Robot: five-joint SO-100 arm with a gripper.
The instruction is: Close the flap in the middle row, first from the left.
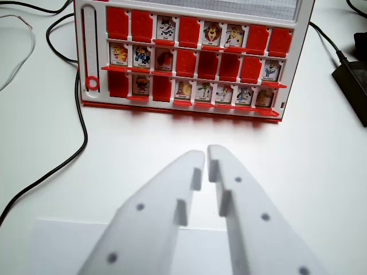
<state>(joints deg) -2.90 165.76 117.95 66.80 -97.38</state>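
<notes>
The white gripper (pixel 206 153) fills the bottom of the wrist view, its two jaws nearly together with a narrow gap at the tips, hovering over the bare white table (pixel 298 166) well apart from the red game board (pixel 189 57). The board stands near the table's far edge with three rows of flaps. In the middle row, the flap first from the left (pixel 118 55) shows its picture card. A black cable (pixel 77 123) curves along the table by the board's left side, and a black device (pixel 355 80) lies at the right edge.
</notes>
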